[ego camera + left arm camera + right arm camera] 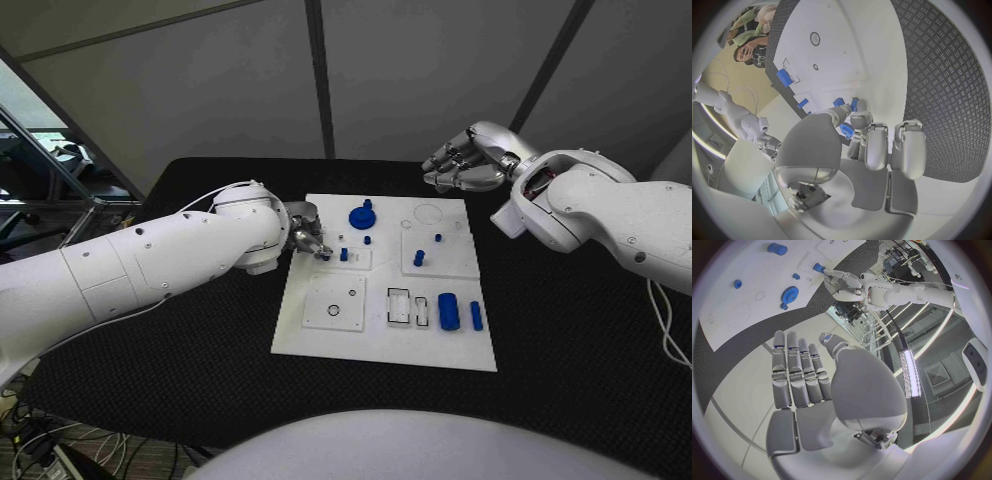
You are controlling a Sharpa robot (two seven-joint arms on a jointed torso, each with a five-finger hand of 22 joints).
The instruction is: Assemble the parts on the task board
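a: what does the task board point(378, 345) look like, and where does it lie?

b: a white rectangular plate in the middle of the black table point(577, 330), with raised square blocks and outlined recesses on its face. the parts are small and blue: a gear point(362, 216) near the far edge, a thick cylinder point(449, 311) and a thin pin point(476, 315) side by side near the near right corner, and four short pegs standing in the middle band.

a: the count, then?

b: one gear, one cylinder, one pin, five pegs counting the one at the left fingertips; smaller pieces may escape the head view.

a: how do the hands lie?

b: the left hand point(306, 234) is at the board's left edge, its thumb and a finger pinched on a small blue peg point(846, 131), seen in the left wrist view; its other fingers are curled beside it. the right hand point(464, 163) hovers beyond the board's far right corner, above the table, holding nothing; the right wrist view shows its fingers point(799, 375) straight and side by side, the thumb set apart.

a: open room?

b: bare black table borders the board on its near, left and right sides; the far edge lies close to the table's back edge.
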